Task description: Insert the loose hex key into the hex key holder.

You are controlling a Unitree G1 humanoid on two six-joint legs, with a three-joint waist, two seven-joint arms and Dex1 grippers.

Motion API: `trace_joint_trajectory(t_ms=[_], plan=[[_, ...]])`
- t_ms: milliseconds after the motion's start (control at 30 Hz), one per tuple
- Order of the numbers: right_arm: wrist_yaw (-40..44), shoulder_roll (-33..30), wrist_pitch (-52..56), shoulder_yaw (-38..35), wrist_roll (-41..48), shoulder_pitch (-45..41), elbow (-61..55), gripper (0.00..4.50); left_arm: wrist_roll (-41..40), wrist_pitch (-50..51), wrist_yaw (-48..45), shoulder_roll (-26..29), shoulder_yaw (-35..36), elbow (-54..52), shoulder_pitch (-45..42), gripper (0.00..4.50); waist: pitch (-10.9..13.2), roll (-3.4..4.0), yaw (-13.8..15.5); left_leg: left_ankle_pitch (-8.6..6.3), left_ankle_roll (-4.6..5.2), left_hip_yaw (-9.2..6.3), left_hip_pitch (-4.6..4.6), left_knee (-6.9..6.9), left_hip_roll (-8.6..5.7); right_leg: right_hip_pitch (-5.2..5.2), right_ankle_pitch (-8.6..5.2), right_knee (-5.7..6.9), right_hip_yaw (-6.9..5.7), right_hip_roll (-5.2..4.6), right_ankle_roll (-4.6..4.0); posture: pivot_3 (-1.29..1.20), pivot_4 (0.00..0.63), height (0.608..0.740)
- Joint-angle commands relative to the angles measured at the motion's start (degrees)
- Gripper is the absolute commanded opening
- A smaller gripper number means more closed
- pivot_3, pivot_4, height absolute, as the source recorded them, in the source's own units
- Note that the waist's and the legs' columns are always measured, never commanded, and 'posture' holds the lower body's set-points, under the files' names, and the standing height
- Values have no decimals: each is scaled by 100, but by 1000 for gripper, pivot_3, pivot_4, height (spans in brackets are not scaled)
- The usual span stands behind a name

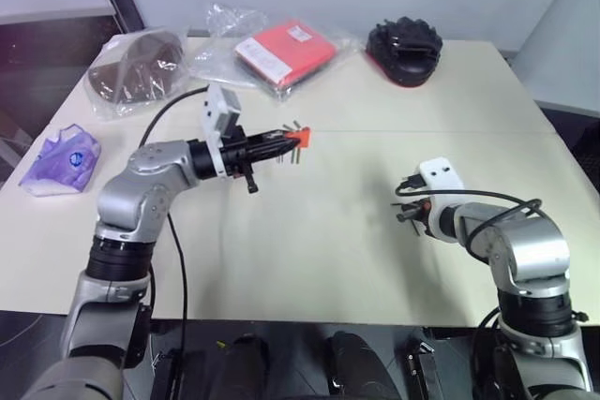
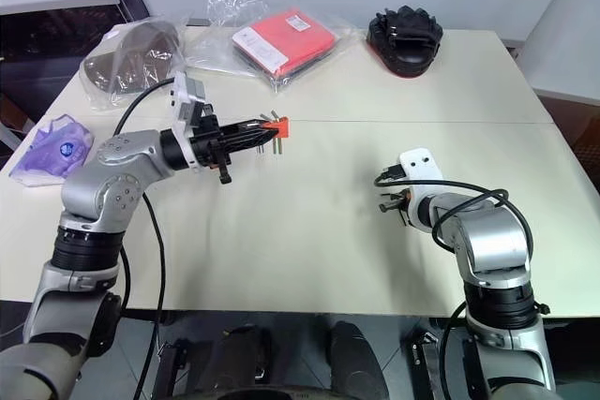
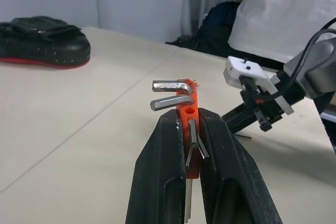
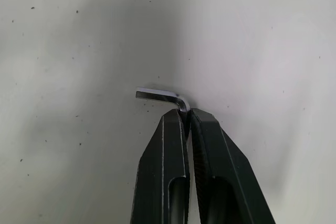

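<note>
My left gripper point(image 1: 286, 140) is shut on the hex key holder point(image 1: 299, 139), a small orange block held level above the middle of the table. In the left wrist view the hex key holder point(image 3: 189, 115) sits pinched between the black fingers point(image 3: 163, 177), with short grey keys sticking out of it. My right gripper point(image 1: 405, 211) is low over the table at the right, tilted downward. In the right wrist view it point(image 4: 188, 116) is shut on the bend of the loose hex key point(image 4: 157, 95), whose short arm juts out sideways just over the tabletop.
At the back of the white table point(image 1: 356, 259) lie a flat red packet in clear plastic point(image 1: 284, 51), a black padded item point(image 1: 404, 44) and a brown item in a plastic bag point(image 1: 136, 67). A purple bag point(image 1: 64, 158) lies near the left edge.
</note>
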Motion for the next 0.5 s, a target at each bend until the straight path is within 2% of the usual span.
trace_joint_trajectory(t_ms=[33, 233, 367, 500], plan=[[92, 12, -1080, 14, 56, 19, -228, 24, -84, -50, 10, 4, 133, -190, -61, 0, 0, 0, -4, 0, 0, 0, 0, 0, 0, -1, 0, 0, 0, 0, 0, 0, 150, 740], [-370, 934, -4397, -171, -183, -533, 56, 24, -26, -83, 91, -266, 19, -22, -145, 0, 0, 0, -62, 0, 0, 1, -1, -9, 1, -7, 0, 0, 2, 2, 0, 0, 150, 740], [-486, 2069, -6723, 60, -57, -979, 633, 24, 79, -146, 250, -519, -27, 187, -276, 0, 0, 0, -111, 0, 0, 0, -1, -11, 2, -8, 0, 1, -2, 1, 1, 0, 150, 740], [-385, 2969, -7953, 332, 106, -1095, 1287, 24, 173, -215, 387, -665, 9, 443, -594, 0, 0, 0, -145, 1, -2, -2, -2, -15, 3, -12, 1, 4, -2, -1, 1, 0, 150, 740]])
